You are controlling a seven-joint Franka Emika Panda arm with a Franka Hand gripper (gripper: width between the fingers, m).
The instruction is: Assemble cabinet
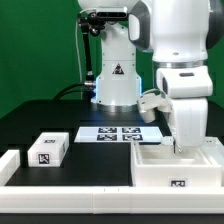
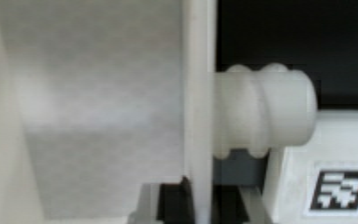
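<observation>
- cabinet [image 1: 178,170]: you will find the big white box at the worktop's [image 1: 40,115] near edge, in the corner on the exterior view's right. it is open on top and has one small tag [image 1: 180,183] on its front face.
- hand [image 1: 180,143]: it hangs straight down from the arm into the cabinet's open top, by the back wall.
- hand, wrist view [image 2: 195,205]: you see dark fingers [image 2: 226,205] on either side of a thin white wall [image 2: 87,110]. they pinch it.
- knob [image 2: 268,108]: white and ribbed, it sticks out from that wall, just above a tag [image 2: 345,192].
- marker board [image 1: 112,133]: it lies flat mid-worktop, beside the cabinet's far corner.
- small block [image 1: 47,149]: white with one tag on top, it sits toward the exterior view's left edge, well apart from the cabinet.
- low bar [image 1: 9,166]: it lies at the near corner on the exterior view's left.
</observation>
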